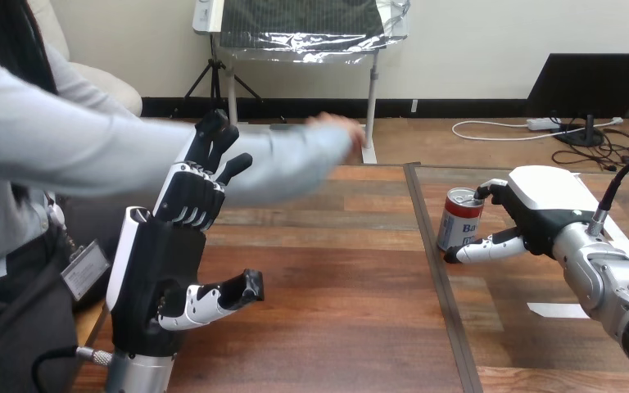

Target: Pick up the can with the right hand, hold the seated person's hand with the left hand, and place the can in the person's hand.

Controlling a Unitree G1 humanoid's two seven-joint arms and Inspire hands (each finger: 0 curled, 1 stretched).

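Right hand (540, 214) was clamped on the red-and-white metal can (459, 218); left hand (160, 262) was open, fingers straight. Step likely needed a firm, upright lift.

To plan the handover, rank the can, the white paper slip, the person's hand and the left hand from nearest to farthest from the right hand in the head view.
1. The can, held by the right hand.
2. The white paper slip, on the table by the right forearm.
3. The person's hand, over the far middle.
4. The left hand, raised at the left.
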